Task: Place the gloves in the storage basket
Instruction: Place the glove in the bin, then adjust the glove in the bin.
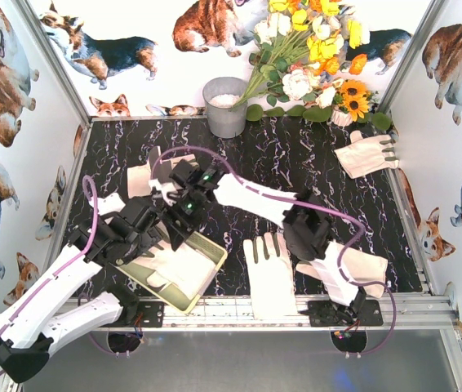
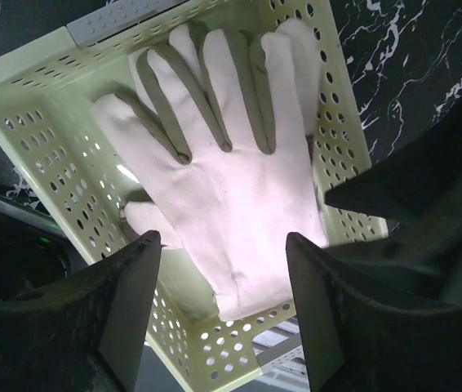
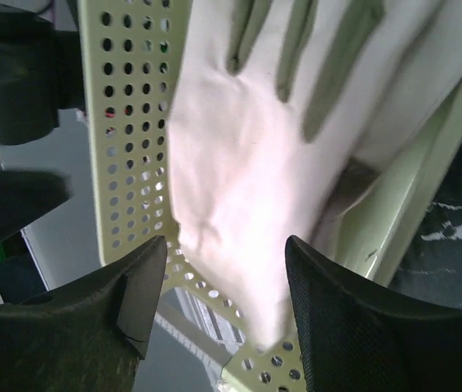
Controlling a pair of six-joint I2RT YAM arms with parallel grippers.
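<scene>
You are hovering both claws over the storage basket [image 1: 209, 282], which is sitting skewed at the near-left of the table [image 1: 296, 163], one corner appearing to reach onto the metal rail [image 1: 231, 309]. The right gripper [image 3: 227, 249] is standing with its jaws apart and gripping nothing. A white glove [image 2: 231, 180] is lying flat inside the basket directly beneath it, with its cuff toward a corner of the lattice wall. The left gripper [image 2: 223, 253] is likewise gaping empty just above the same glove. Crowding is what is threatening you here. The two wrists are sitting almost against each other in the top view, so a careless lift is risking a knock between arms, or a shove that sends the light basket over the rail. The loose fabric is also worth watching: a finger catching the cuff on the way up could drag the glove back over the rim. More gloves are lying on the table: the near-edge glove [image 1: 269, 278], the glove under the right arm [image 1: 366, 265], the far-right glove [image 1: 367, 153] and the glove behind the arms [image 1: 139, 180]. The one under the arm is looking awkward to reach without sweeping it off.
</scene>
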